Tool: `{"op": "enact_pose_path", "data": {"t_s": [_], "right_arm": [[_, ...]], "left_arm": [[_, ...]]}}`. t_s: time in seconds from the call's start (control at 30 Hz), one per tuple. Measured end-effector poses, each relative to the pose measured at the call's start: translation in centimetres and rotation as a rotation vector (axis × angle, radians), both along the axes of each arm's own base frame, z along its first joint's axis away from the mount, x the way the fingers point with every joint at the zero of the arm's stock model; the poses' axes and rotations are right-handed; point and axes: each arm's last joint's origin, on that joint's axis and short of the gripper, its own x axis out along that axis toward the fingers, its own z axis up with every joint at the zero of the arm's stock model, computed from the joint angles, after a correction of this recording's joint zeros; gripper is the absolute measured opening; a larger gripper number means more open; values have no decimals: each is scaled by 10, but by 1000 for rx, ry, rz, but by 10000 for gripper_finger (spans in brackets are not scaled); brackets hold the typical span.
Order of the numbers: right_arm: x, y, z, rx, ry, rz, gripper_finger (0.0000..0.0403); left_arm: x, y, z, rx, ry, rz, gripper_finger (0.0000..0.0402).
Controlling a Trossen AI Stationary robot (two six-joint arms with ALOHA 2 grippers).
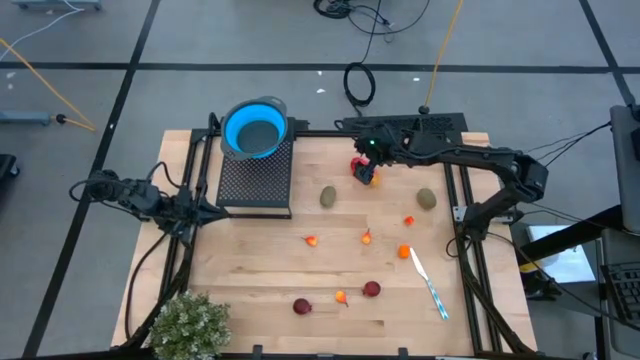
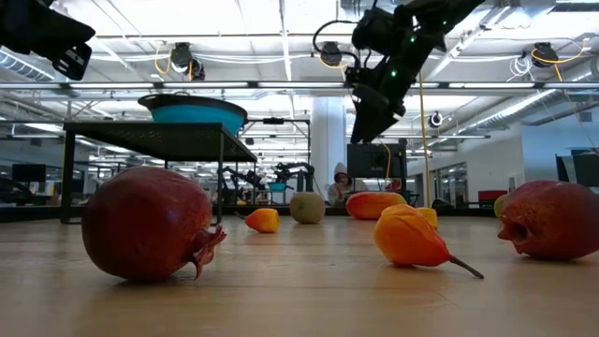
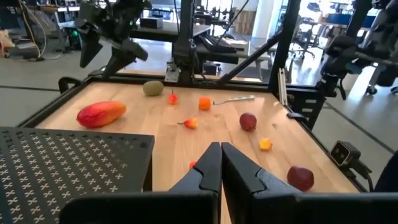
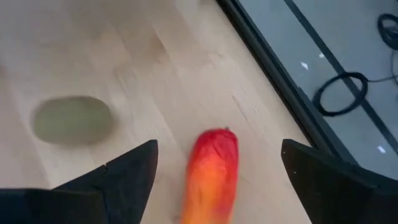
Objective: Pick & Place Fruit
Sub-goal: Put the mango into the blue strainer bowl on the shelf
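Risk first: right gripper [image 1: 365,160] hangs above the red-orange oblong fruit [image 1: 363,171] near the table's [image 1: 260,290] back edge, w/ jaws spread wide either side of it. Nothing held or touched; in the right wrist view the fruit [image 4: 212,171] lies free on the wood between the fingers [image 4: 118,174], clear of both. Judgement: the piece is smooth and tapered, so an off-centre close could squirt it out or roll it toward the back rail. An olive-brown oval [image 1: 328,198] lies near; low chance of a knock.

Left gripper [image 3: 219,163] waits by the left edge, beside the black mesh stand [image 1: 255,180], jaws shut, empty.

Blue bowl [image 1: 254,130] sits at the stand's back end. Other fruit is scattered mid-table and toward the front edge.
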Motion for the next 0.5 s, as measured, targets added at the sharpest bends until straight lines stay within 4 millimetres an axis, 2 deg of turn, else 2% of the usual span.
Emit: {"op": "enact_pose_path", "data": {"t_s": [0.37,0.5], "right_arm": [[-13,-10,-7,100,58,-16,342],[-15,-9,-19,102,64,9,342]], "left_arm": [[0,0,-2,-23,23,6,9],[0,1,-2,-22,21,22,5]]}}
